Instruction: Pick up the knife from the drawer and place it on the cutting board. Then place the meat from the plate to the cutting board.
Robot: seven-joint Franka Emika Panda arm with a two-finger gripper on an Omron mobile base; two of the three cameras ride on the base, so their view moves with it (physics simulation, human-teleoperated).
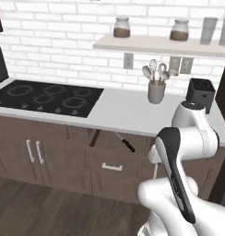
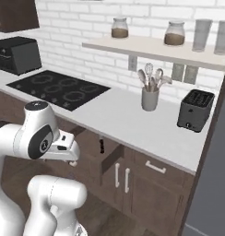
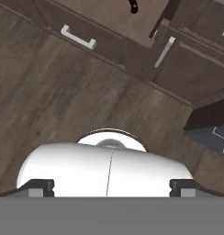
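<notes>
Knife (image 1: 125, 142) in the pulled-out drawer (image 1: 112, 167) under the counter (image 1: 119, 113), black handle toward the front. Probably light, rigid, slick along the blade; best pinched across the handle. Gripper (image 3: 111, 183) low, aimed floorward, fingertips (image 3: 40, 186) set wide apart, holding nothing.

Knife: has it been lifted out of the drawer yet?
No. In the left base view the knife lies inside the open drawer below the counter edge, with nothing gripping it.
</notes>
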